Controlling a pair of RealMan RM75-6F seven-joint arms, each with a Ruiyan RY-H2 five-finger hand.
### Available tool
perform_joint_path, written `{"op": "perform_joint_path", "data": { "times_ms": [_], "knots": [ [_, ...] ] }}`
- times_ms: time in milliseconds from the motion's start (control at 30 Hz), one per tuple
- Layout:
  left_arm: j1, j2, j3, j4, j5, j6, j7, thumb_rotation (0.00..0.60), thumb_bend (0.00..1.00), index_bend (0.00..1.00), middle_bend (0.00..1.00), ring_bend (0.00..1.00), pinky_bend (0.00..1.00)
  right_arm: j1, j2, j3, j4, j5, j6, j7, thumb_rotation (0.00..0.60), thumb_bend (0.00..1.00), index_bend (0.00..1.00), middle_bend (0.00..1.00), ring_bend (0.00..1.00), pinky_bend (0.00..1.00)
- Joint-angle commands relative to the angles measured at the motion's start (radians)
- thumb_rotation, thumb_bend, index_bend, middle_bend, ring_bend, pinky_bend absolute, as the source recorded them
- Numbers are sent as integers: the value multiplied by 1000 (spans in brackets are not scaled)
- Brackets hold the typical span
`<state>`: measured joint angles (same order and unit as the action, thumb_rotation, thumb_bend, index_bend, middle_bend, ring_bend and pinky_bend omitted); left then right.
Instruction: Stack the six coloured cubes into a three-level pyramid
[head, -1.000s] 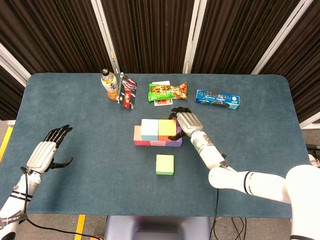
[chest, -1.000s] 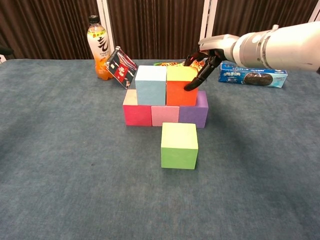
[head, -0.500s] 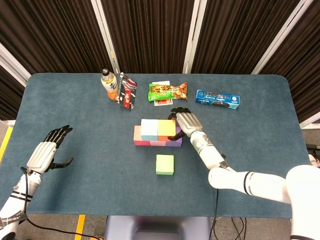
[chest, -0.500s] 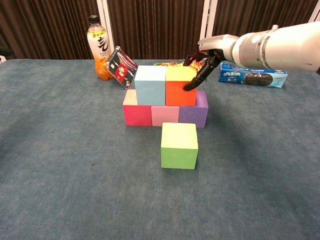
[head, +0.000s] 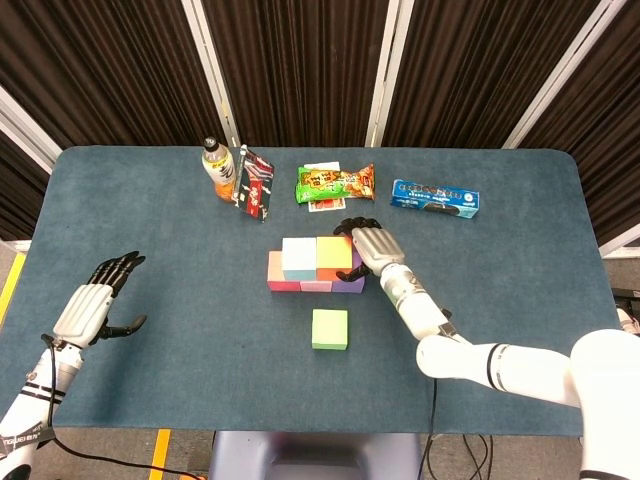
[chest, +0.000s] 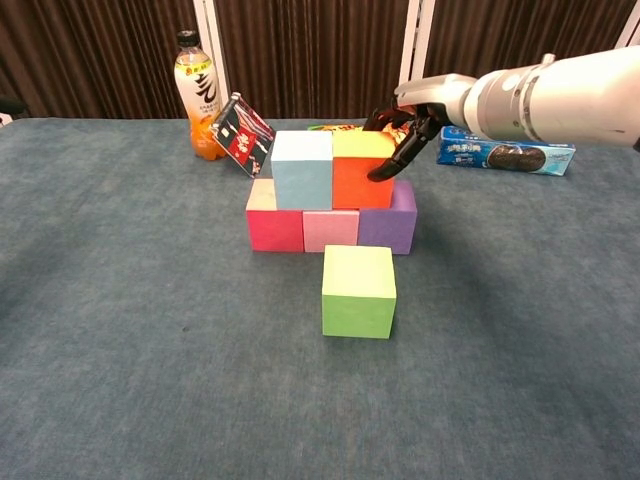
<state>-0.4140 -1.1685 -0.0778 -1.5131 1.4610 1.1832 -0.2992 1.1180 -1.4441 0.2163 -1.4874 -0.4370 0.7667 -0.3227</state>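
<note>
Three cubes form the bottom row: red, pink and purple. On them stand a light blue cube and an orange cube with a yellow top, side by side. A green cube lies alone on the table in front. My right hand hovers at the orange cube's right rear corner, thumb at its front face, fingers behind it, gripping nothing. In the head view the right hand lies beside the orange cube. My left hand hangs open at the table's left edge, fingers spread.
A drink bottle and a red-black packet stand behind the stack on the left. A snack bag and a blue biscuit pack lie along the back. The blue table has bare cloth around the green cube.
My right hand has stayed in place against the orange cube, which sits snug to the light blue one. The left hand has not moved.
</note>
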Motion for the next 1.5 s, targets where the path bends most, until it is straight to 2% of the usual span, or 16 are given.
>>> {"op": "perform_joint_path", "data": {
  "times_ms": [33,467,567,633,733,833,1033,1100,1233,1400,1500],
  "knots": [
    [0,0,1,0,2,0,1,600,301,0,0,0,56,-2,1,0,-4,-2,3,1,600,345,284,190,22,32],
    [-4,2,3,-6,9,-2,9,600,303,0,0,0,56,-11,13,-10,-32,-10,21,-8,600,345,220,190,10,27],
    [-5,2,4,-8,11,-2,11,600,302,0,0,0,56,-19,22,-18,-50,-13,32,-13,600,339,179,182,1,11],
    [-6,3,3,-9,10,-3,12,600,303,0,0,0,56,-34,36,-21,-81,-32,59,-11,600,301,135,161,0,9],
    [-4,6,2,-11,9,1,12,600,303,0,0,0,56,-69,65,-21,-133,-82,112,6,600,241,100,131,0,9],
    [-1,8,-1,-12,4,6,16,600,302,0,0,0,58,-133,116,-25,-208,-165,191,41,600,235,99,125,0,9],
    [9,4,-11,-28,-5,35,48,600,302,0,0,0,60,-291,235,-65,-350,-364,334,136,600,235,159,130,0,20],
    [12,4,-15,-37,-13,41,63,600,301,0,0,0,60,-344,273,-93,-390,-442,361,171,600,235,192,161,20,95],
    [21,7,-19,-59,-25,54,93,600,301,0,0,0,60,-427,329,-158,-437,-580,372,229,600,235,279,245,134,335],
    [33,8,-18,-83,-30,67,115,600,301,0,0,0,60,-469,327,-226,-438,-680,324,228,600,235,304,291,243,467],
    [35,10,-15,-92,-25,69,119,600,301,0,0,0,60,-466,294,-239,-431,-693,281,202,600,235,305,313,301,529]
  ]
}}
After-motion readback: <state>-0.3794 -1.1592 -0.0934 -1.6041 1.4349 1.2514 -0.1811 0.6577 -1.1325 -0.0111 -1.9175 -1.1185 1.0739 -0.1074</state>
